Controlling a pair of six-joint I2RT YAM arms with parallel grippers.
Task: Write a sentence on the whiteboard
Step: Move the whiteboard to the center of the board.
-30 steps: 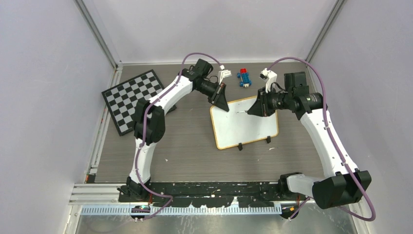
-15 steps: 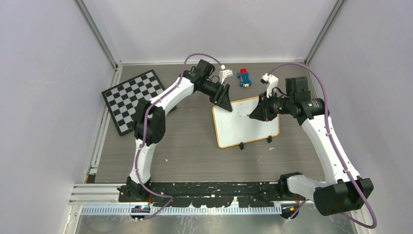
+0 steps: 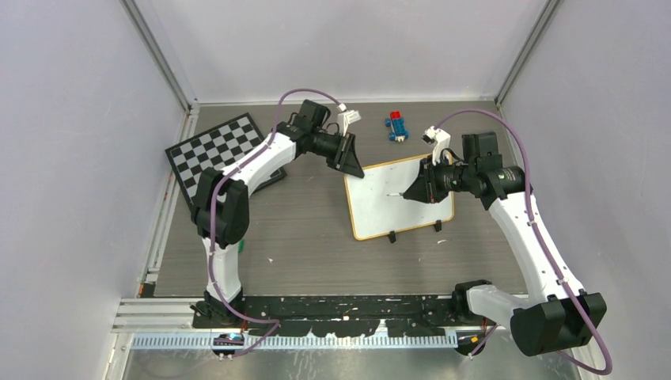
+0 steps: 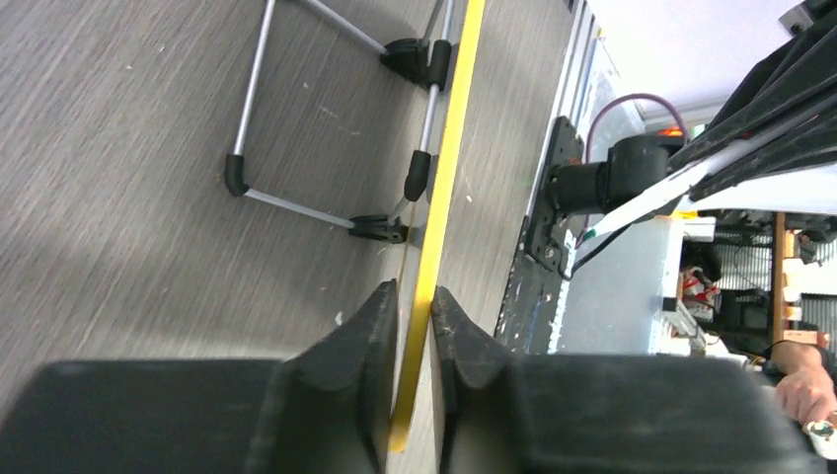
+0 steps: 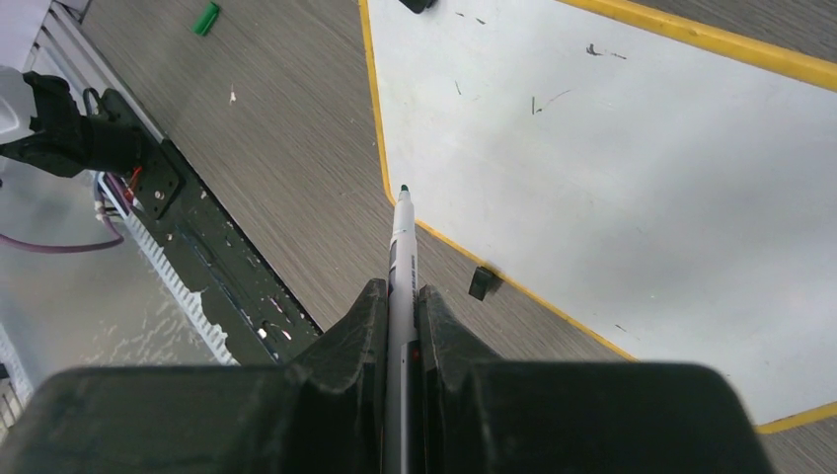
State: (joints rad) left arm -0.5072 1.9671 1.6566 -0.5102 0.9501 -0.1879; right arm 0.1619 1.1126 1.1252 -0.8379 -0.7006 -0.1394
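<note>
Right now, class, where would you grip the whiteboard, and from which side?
Grip the whiteboard by its thin frame at the far-left corner, from the left, a finger on each face. Its wire stand tilts it up, so fingers fit either side; the left gripper straddles it there, keeping the face free for the marker.

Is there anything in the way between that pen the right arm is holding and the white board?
Nothing visible. The marker in the right gripper points at the bare white face of the whiteboard, with no object between tip and surface. The left gripper pinches the board's edge, off to one side.
</note>
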